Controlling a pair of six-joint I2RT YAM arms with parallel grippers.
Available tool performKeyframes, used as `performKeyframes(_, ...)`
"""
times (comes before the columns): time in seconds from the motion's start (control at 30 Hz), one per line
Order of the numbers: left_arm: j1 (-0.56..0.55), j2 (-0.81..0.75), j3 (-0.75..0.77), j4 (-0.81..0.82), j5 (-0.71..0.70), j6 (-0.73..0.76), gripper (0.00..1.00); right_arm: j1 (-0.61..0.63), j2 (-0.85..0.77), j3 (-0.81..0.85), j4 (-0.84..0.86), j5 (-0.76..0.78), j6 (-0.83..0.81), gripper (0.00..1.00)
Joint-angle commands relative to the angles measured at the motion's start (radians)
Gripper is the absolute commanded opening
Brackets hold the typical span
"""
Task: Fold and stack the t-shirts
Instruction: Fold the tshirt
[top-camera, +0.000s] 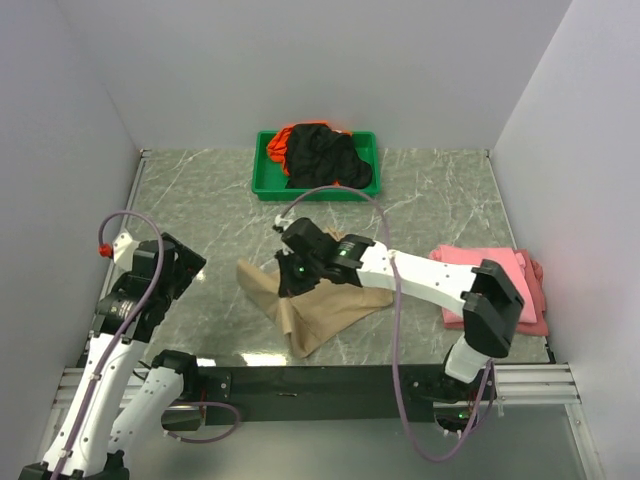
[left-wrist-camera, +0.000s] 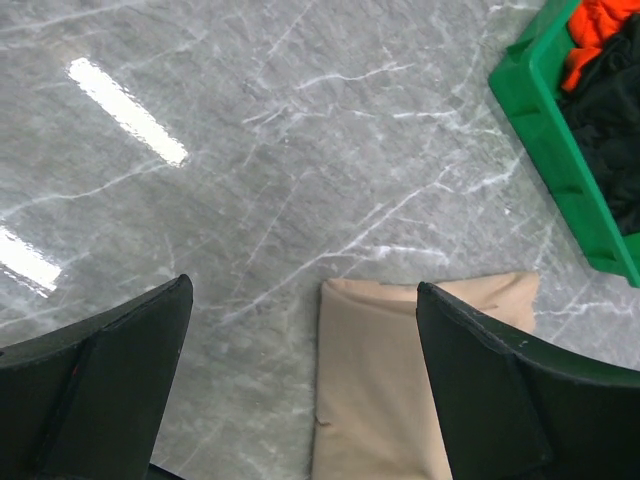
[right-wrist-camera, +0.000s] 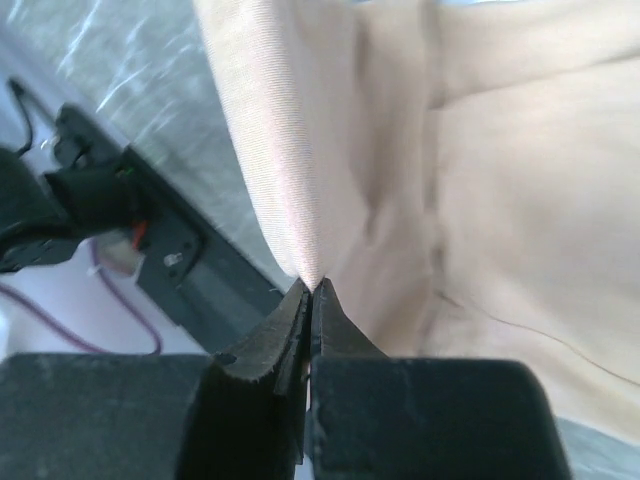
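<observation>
A tan t-shirt (top-camera: 322, 306) lies crumpled in the middle of the table. My right gripper (top-camera: 292, 268) is shut on a raised fold of it near its left side. In the right wrist view the jaws (right-wrist-camera: 312, 288) pinch a thin ridge of the tan cloth (right-wrist-camera: 500, 200). My left gripper (top-camera: 176, 262) hovers open to the left of the shirt, holding nothing; between its fingers (left-wrist-camera: 305, 290) show bare table and a corner of the tan shirt (left-wrist-camera: 380, 385). A folded pink t-shirt (top-camera: 495, 285) lies at the right. Black (top-camera: 328, 156) and orange (top-camera: 283, 134) t-shirts sit bunched in the tray.
The green plastic tray (top-camera: 262, 172) stands at the back centre, and its corner (left-wrist-camera: 545, 110) shows in the left wrist view. White walls close in the table on three sides. A black rail (top-camera: 330, 378) runs along the near edge.
</observation>
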Motion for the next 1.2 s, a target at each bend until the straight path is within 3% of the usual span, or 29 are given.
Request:
performKeyframes(0.0, 0.005, 0.025, 0.017, 0.005, -0.048, 0.041, 0.99, -0.038, -0.092, -0.038, -0.003, 0.082, -0.007, 0.0)
performKeyframes(0.57, 0.005, 0.09, -0.002, 0.0, -0.019, 0.076, 0.99, -0.19, -0.189, -0.051, -0.18, 0.34, -0.164, 0.0)
performKeyframes(1.17, 0.005, 0.134, 0.003, -0.005, -0.014, 0.083, 0.99, -0.339, -0.119, 0.001, -0.247, 0.36, -0.245, 0.0)
